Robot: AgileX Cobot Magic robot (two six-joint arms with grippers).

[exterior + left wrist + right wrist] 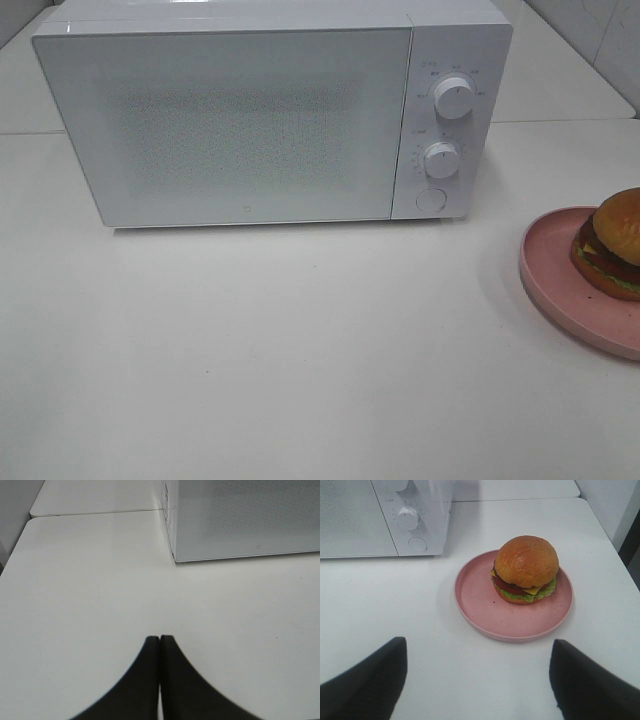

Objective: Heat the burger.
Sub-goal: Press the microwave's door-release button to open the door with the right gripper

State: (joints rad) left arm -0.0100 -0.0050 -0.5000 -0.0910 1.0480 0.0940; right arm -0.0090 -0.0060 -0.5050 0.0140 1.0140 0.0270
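Closest in, the left claw (159, 643) has its two dark fingers pressed together with nothing between them, hanging over the white desk (90, 590), and the white microwave (240, 520) stands ahead of it and off to its right, door closed. Over on the right, the right claw (478, 645) is spread wide and holds nothing. The burger (525, 569) sits just ahead of it on a pink plate (480, 597), and the microwave's dials (441, 158) lie further ahead, to that claw's left.

Matte black fingers (365, 680) — curved, tapering
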